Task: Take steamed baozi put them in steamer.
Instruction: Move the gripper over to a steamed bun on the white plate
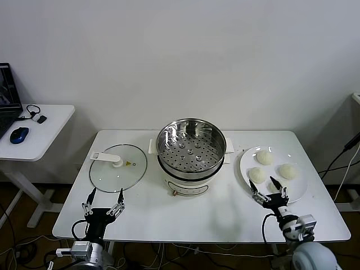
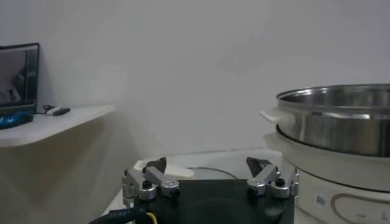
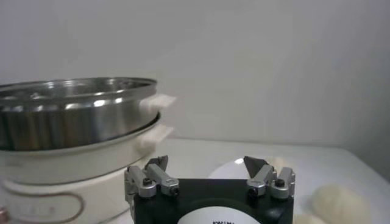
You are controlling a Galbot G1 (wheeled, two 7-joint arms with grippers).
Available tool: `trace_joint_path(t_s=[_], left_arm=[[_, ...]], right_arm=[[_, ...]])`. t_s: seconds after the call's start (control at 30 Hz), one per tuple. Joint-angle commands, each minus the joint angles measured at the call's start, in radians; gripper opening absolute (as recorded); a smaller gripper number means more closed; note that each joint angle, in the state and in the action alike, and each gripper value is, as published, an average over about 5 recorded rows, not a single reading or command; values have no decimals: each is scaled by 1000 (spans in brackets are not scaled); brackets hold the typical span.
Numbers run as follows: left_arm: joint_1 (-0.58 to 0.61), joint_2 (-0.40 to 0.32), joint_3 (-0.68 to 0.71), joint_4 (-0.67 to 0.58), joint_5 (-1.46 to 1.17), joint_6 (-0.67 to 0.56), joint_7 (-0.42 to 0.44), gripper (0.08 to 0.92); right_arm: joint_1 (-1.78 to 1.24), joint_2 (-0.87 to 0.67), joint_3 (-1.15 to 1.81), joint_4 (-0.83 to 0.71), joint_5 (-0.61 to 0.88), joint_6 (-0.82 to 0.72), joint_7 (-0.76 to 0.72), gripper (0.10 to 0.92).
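- Steamed baozi (image 1: 264, 157): four off-white buns lie on a round white plate (image 1: 301, 185) at the right side of the white worktop (image 1: 219, 216), well apart from the steamer (image 1: 190, 147).
- The bun nearest the front edge is partly hidden by the right end effector (image 1: 269, 189), whose fingers stand wide apart; I cannot tell whether they touch it.
- The steamer, a shiny steel basket on a white electric pot base, stands at the middle of the worktop; its perforated floor holds nothing.
- A round glass lid (image 1: 118, 167) with a white handle lies flat on the worktop to the left of the steamer, just beside the base without touching it.
- The left end effector (image 1: 103, 201) hovers near the front edge, just in front of the lid, fingers wide and holding nothing.
- Open worktop runs along the front edge between the two end effectors, and a bare strip separates steamer and plate.
- The plate's rim comes close to the right edge of the worktop.
- A smaller white side table (image 1: 39, 132) stands apart to the left, carrying one blue mouse (image 1: 18, 134) and part of a laptop (image 1: 8, 98).
- Count: four baozi, one plate, one steamer, one lid.
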Motion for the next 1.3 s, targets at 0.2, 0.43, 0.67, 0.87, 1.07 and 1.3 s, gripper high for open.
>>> trace_joint_path(t_s=[0.2,0.43,0.67,0.87,1.07,1.3], left_arm=[[-12,7,7,-3,-3,-1,5,823],[-18,8,14,1,-9,-1,5,823],[-18,8,15,2,-16,-1,7,823],[-18,11,15,-9,-24,2,10,823],[-14,11,16,-19,-28,1,13,823],[-5,11,14,-27,-32,-1,14,823]], right_arm=[[285,-248,-56,-188,28,-118,-184,823],[505,-374,-266,-370,-47,-55,-381,823],[888,-461,-628,-559,-154,21,-644,823],[1280,-485,-1036,-644,-187,11,-857,823],[1618,-423,-1467,-762,-215,53,-983,823],[1794,-255,-1672,-996,-313,155,-1064,823]])
